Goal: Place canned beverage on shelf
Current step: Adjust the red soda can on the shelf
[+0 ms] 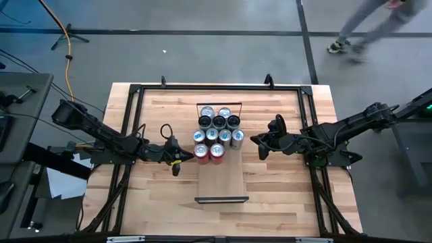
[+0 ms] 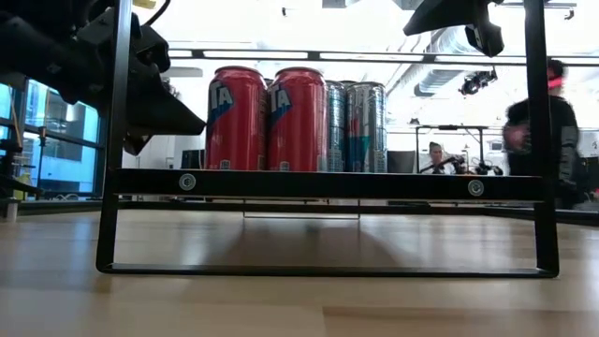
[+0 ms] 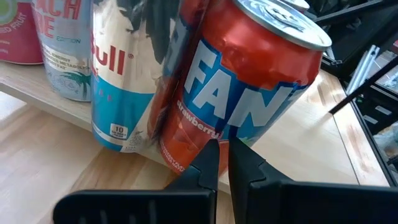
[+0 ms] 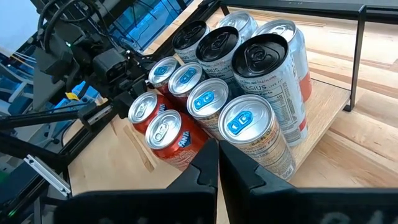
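The shelf (image 1: 223, 181) is a pale plank lying along the middle of the table, with a black rail (image 2: 328, 184) at its near end. Several cans stand upright on its far half: silver-blue ones, dark-topped ones (image 4: 267, 56), and two red cans (image 1: 201, 152) (image 1: 217, 151) nearest the front. My left gripper (image 1: 190, 156) is shut, low at the left side of the left red can (image 3: 249, 93). My right gripper (image 1: 258, 143) is shut and hangs higher, to the right of the cans, touching nothing. My left gripper comes nearly level from the table's left, its shut fingertips (image 3: 211, 152) right at the lower side wall of the left red can (image 3: 205, 134). I cannot tell whether they touch it. The can stands upright on the shelf.
A black metal frame (image 1: 135, 91) runs round the tabletop (image 1: 283, 196). The near half of the plank is bare wood. A person (image 1: 364, 27) walks on the floor beyond the far right corner, and others show in the room behind (image 2: 552, 122).
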Robot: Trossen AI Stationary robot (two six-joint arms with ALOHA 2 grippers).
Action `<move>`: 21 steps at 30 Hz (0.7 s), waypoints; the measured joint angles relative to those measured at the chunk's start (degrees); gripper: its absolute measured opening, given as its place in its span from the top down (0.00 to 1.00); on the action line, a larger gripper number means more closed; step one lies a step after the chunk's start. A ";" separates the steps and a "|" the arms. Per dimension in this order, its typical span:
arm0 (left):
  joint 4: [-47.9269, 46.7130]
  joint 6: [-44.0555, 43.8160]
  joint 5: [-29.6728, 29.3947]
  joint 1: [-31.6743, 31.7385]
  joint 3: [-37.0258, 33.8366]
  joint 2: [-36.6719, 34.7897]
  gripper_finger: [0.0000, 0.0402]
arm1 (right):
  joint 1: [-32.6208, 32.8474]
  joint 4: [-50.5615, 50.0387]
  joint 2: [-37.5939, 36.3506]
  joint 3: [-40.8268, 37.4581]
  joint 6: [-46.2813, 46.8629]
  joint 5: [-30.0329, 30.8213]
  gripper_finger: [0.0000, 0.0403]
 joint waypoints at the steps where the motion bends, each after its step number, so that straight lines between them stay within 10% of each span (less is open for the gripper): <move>1: 0.36 0.00 -0.31 0.00 0.00 0.30 1.00 | 0.00 0.00 0.00 0.00 -0.24 -0.01 1.00; 21: 4.01 1.95 -0.24 1.62 3.00 5.09 1.00 | 0.00 -0.44 0.00 0.00 -1.11 0.01 1.00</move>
